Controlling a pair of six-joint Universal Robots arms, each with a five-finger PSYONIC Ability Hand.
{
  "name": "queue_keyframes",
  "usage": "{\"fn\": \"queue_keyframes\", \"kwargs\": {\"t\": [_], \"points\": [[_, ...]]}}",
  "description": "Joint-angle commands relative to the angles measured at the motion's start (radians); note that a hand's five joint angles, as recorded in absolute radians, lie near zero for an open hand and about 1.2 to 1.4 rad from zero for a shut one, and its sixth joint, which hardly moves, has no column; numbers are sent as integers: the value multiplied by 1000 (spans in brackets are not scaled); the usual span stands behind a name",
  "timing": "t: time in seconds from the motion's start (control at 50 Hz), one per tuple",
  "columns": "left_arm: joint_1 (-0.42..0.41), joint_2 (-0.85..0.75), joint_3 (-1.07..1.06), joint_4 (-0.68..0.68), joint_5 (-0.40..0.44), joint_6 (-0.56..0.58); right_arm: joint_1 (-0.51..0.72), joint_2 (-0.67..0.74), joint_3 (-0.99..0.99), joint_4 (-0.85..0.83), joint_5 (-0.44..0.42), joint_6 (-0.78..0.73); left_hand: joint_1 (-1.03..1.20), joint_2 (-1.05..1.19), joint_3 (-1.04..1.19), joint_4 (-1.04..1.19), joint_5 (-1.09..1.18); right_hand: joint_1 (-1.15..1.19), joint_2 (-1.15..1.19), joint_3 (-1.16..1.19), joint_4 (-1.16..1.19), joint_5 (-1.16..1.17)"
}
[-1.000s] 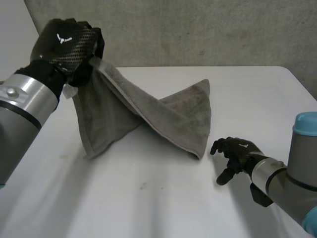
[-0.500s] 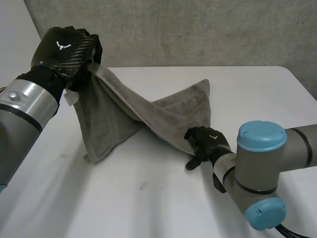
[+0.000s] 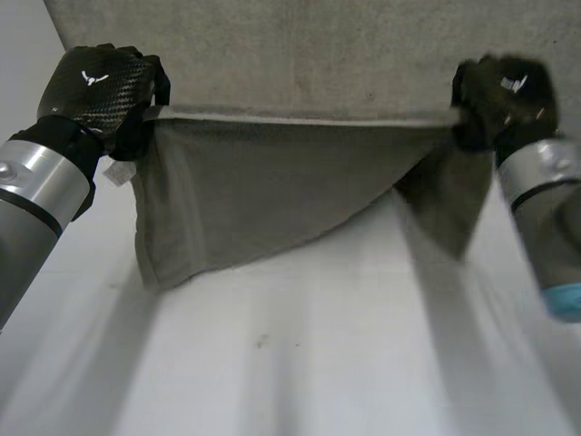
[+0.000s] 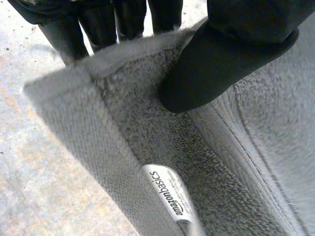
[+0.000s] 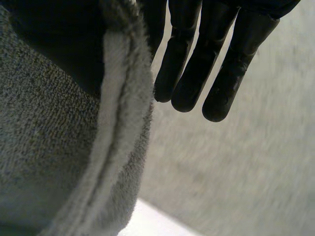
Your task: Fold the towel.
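The grey towel (image 3: pixel 272 191) hangs in the air, its upper edge pulled taut between my two hands. My left hand (image 3: pixel 100 86) is shut on the upper left corner. In the left wrist view the thumb (image 4: pixel 226 54) presses the towel (image 4: pixel 147 142) against the fingers, close to a white brand label (image 4: pixel 170 196). My right hand (image 3: pixel 504 95) is shut on the upper right corner. In the right wrist view the towel's hemmed edge (image 5: pixel 118 123) runs between the thumb and the fingers (image 5: pixel 197 64). The towel's lower left corner (image 3: pixel 154 272) hangs down to about the table.
The white table (image 3: pixel 290 363) lies below the towel, with a small dark speck (image 3: pixel 261 341) near its middle. A grey wall (image 3: pixel 318 45) stands behind.
My right hand went from the table to the towel's near right corner, closed on it and lifted it up and to the right. The towel now hangs stretched between both hands.
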Motion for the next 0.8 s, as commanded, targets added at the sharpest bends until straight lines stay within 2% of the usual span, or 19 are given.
{"fn": "queue_keyframes", "kwargs": {"t": [0.02, 0.04, 0.06, 0.1, 0.16, 0.3, 0.34, 0.5, 0.58, 0.62, 0.64, 0.66, 0.68, 0.7, 0.72, 0.74, 0.76, 0.78, 0.8], "points": [[2, 5, -14, -17, -6, 3, -18, -64, -204, 424, -129, -228, 192, 179, 180, 179, 179, 424, 220, 212, 203, 248], [2, 5, -14, -17, -6, 3, -19, -42, -242, 531, -143, -272, 192, 179, 180, 179, 179, 424, 220, 212, 203, 248], [7, 2, -23, -30, -6, 6, -19, -41, -242, 532, -143, -272, 192, 179, 180, 179, 179, 424, 220, 212, 203, 248], [13, -6, -29, -52, -5, 9, -19, 52, -298, 703, -154, -377, 192, 179, 180, 179, 179, 424, 220, 212, 203, 248], [28, -61, -31, -111, -3, 14, -5, 115, -326, 805, -148, -477, 192, 179, 180, 179, 179, 424, 220, 212, 203, 248], [28, -274, 14, -239, 0, 66, 13, 239, -325, 823, -146, -583, 192, 179, 180, 179, 179, 424, 220, 212, 203, 248], [28, -377, 53, -267, -2, 132, 16, 273, -328, 823, -146, -597, 192, 179, 180, 179, 179, 424, 220, 212, 203, 248], [28, -550, 255, -245, -3, 210, 56, 463, -493, 785, -109, -697, 192, 179, 180, 179, 179, 424, 220, 212, 203, 248], [27, -573, 365, -168, 0, 207, 62, 535, -695, 634, 12, -732, 192, 179, 180, 179, 179, 424, 220, 212, 203, 248], [28, -569, 453, -11, -5, 198, 62, 540, -759, 549, 41, -745, 192, 179, 180, 179, 179, 424, 220, 212, 203, 248], [28, -569, 454, -10, -5, 198, 64, 535, -804, 442, 58, -755, 192, 179, 180, 179, 179, 424, 220, 212, 203, 248], [28, -563, 480, 79, -5, 184, 65, 519, -829, 318, 60, -749, 192, 179, 180, 179, 179, 424, 220, 212, 203, 248], [21, -552, 494, 189, -3, 163, 65, 519, -829, 317, 60, -749, 192, 179, 180, 179, 179, 424, 220, 212, 203, 248], [21, -552, 494, 190, -3, 163, 65, 482, -819, 186, 57, -740, 192, 179, 180, 179, 179, 424, 220, 212, 203, 248], [27, -531, 497, 304, -14, 137, 65, 482, -819, 185, 57, -740, 192, 179, 180, 179, 179, 424, 220, 212, 203, 248], [28, -500, 492, 392, -19, 108, 67, 439, -787, 70, 47, -738, 192, 179, 180, 179, 179, 424, 220, 212, 203, 248], [28, -500, 492, 393, -19, 108, 67, 393, -736, -36, 35, -735, 192, 179, 180, 179, 179, 424, 220, 212, 203, 248], [30, -469, 483, 461, -28, 76, 67, 393, -736, -37, 35, -735, 192, 179, 180, 179, 179, 424, 220, 212, 203, 248], [30, -469, 483, 462, -28, 75, 67, 359, -684, -96, 9, -735, 192, 179, 180, 179, 179, 424, 220, 212, 203, 248]]}}
